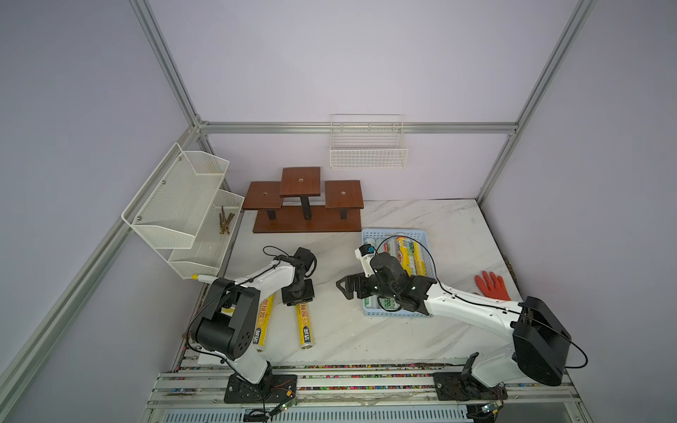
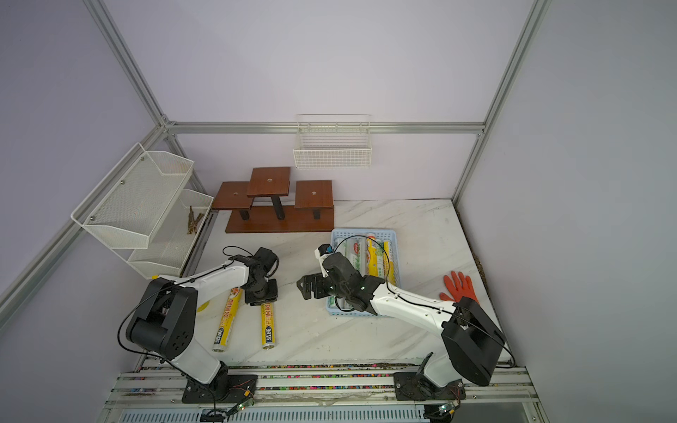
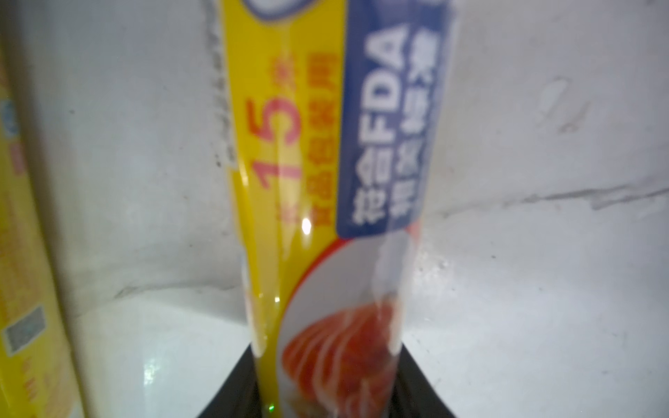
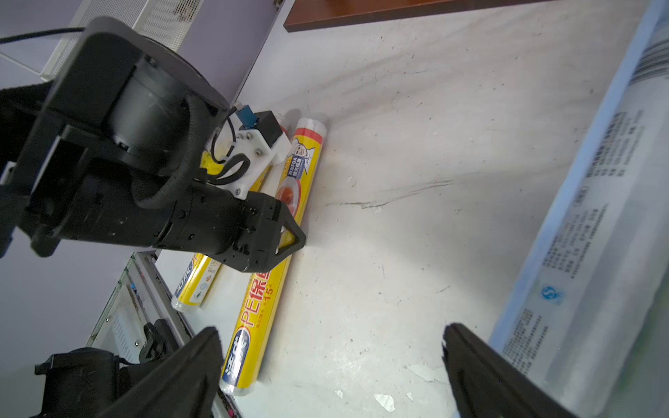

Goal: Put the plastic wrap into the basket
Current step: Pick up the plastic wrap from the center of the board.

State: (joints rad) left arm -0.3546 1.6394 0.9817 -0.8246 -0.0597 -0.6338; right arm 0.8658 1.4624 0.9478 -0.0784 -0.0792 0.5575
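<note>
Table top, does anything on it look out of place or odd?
An orange glove lies flat on the table beside the blue basket, a stray item. Brownish sticks sit in the white mesh rack. Nothing looks spilled or damaged.

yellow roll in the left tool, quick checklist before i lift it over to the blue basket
1. Left tool shut on the yellow roll: ok.
2. Grip centred on the roll: ok. It looks near the roll's middle, so the roll should stay fairly level when lifted.
3. Second yellow roll clear of the grip: ok, it lies apart beside it.
4. Path to the basket free: not ok, the open right tool hangs in between.
5. Room in the basket: cannot tell, the right arm hides part of it.
</note>
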